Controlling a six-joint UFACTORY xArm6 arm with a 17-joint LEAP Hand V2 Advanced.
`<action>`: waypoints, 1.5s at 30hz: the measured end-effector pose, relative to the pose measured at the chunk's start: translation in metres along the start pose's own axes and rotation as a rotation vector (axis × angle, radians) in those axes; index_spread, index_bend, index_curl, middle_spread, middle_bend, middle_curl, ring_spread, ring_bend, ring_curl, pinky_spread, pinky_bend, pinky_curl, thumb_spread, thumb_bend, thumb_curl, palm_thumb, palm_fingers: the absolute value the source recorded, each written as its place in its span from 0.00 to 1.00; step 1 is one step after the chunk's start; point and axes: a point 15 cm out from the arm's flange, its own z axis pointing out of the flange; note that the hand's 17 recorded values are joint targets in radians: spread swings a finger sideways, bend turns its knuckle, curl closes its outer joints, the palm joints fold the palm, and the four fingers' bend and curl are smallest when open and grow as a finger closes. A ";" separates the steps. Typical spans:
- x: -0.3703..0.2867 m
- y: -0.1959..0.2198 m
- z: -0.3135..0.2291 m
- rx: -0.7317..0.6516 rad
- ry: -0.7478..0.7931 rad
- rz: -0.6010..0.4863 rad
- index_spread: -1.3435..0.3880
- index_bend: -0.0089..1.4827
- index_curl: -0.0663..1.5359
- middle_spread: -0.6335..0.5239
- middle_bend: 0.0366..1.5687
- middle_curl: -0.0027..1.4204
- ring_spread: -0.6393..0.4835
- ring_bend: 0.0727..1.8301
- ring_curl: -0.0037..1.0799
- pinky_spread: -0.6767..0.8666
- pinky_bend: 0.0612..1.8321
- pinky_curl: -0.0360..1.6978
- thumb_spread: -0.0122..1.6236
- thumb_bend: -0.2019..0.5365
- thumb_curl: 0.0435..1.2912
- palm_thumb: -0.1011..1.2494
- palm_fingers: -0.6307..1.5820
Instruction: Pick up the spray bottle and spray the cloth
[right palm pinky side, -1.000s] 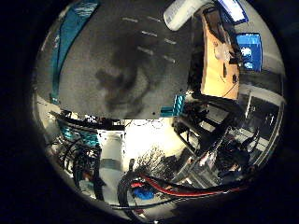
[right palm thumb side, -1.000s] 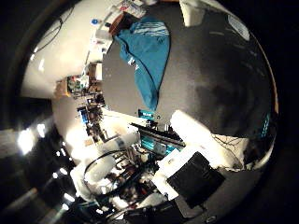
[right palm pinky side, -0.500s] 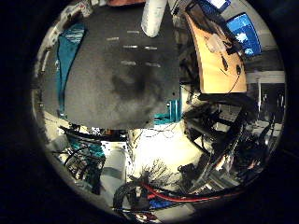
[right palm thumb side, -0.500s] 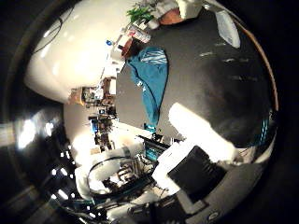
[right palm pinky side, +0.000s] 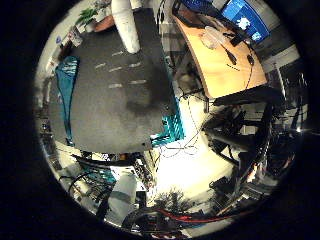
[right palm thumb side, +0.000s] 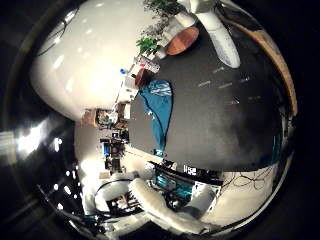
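A white spray bottle (right palm pinky side: 125, 25) stands near the far end of a dark grey table (right palm pinky side: 110, 100); the thumb side view shows it too (right palm thumb side: 222, 38). A teal cloth (right palm thumb side: 155, 105) lies spread along one long edge of the table, and it appears at the table's edge in the little finger side view (right palm pinky side: 66, 85). My hand (right palm thumb side: 160, 205) is high above the table and well away from the bottle and the cloth.
A wooden desk (right palm pinky side: 215, 55) with monitors stands beside the table. A plant and a brown round thing (right palm thumb side: 182, 40) stand past the table's far end. A teal frame (right palm pinky side: 172, 125) and cluttered gear (right palm thumb side: 110, 150) lie by the table's near end.
Both views have shifted, so the camera has moved and turned; the table looks smaller and farther. The white and black hand part seen earlier in the thumb side view has left the picture.
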 end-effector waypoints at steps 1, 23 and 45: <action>0.003 -0.001 0.000 0.001 0.001 0.000 0.63 0.11 0.21 0.67 0.09 0.21 0.74 0.08 0.23 0.66 0.18 0.21 0.55 0.23 0.19 0.28 0.28; 0.047 -0.070 0.014 0.325 -0.192 0.051 0.70 0.11 0.21 0.73 0.12 0.23 0.73 0.09 0.25 0.63 0.14 0.20 0.60 0.24 0.19 0.34 0.32; 0.092 -0.097 0.063 0.334 -0.329 0.192 0.72 0.11 0.21 0.72 0.11 0.24 0.73 0.11 0.25 0.63 0.14 0.21 0.62 0.24 0.18 0.36 0.33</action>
